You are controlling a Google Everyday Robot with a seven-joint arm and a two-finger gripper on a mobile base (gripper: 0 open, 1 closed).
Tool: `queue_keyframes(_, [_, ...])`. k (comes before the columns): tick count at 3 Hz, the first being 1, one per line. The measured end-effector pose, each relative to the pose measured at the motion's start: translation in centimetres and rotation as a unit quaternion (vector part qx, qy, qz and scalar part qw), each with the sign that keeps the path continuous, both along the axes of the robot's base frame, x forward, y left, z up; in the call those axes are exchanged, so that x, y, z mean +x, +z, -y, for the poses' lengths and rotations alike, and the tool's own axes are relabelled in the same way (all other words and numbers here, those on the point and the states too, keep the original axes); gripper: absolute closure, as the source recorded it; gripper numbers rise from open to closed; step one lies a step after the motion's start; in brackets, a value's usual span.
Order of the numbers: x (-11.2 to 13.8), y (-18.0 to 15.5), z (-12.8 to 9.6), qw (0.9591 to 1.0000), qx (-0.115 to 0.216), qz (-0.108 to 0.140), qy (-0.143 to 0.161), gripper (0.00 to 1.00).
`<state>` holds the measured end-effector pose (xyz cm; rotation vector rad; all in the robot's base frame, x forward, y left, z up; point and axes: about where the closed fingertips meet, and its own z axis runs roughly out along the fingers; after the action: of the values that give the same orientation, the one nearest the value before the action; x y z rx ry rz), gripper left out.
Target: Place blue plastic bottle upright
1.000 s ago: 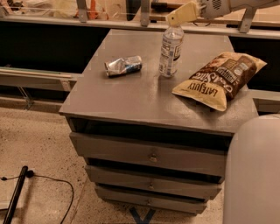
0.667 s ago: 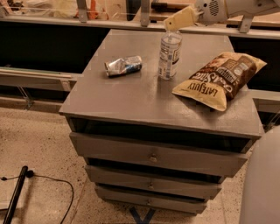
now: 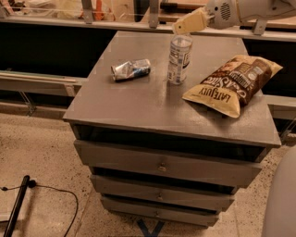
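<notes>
The blue plastic bottle (image 3: 179, 59) stands upright on the grey cabinet top (image 3: 138, 106), toward the back and a little right of centre. It is clear and pale, with a light label. My gripper (image 3: 180, 28) reaches in from the upper right on a white arm (image 3: 240, 9). Its tan tip sits right at the bottle's top, where the cap is hidden behind it. Whether it touches the bottle I cannot tell.
A crushed silver-blue can (image 3: 131, 69) lies left of the bottle. A brown and yellow chip bag (image 3: 233, 83) lies to the right. The cabinet has three drawers (image 3: 162, 166). A black cable and pole (image 3: 18, 203) lie on the floor at left. A white rounded robot part (image 3: 283, 199) fills the lower right corner.
The gripper tip has come down and slightly left, from above the bottle to its top. The bottle stays upright. The white part at lower right has slid toward the frame edge.
</notes>
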<state>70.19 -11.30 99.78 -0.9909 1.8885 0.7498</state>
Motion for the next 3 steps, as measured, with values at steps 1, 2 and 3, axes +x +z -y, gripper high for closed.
queue_keyframes(1, [-0.7,-0.5,-0.3,1.0,-0.002,0.002,0.0,0.05])
queue_keyframes(2, [-2.2,-1.2,-0.6,0.9999,-0.002,0.011,-0.004,0.0])
queue_keyframes(3, [-2.1,-1.1,-0.5,0.9999,-0.001,0.013,-0.006,0.0])
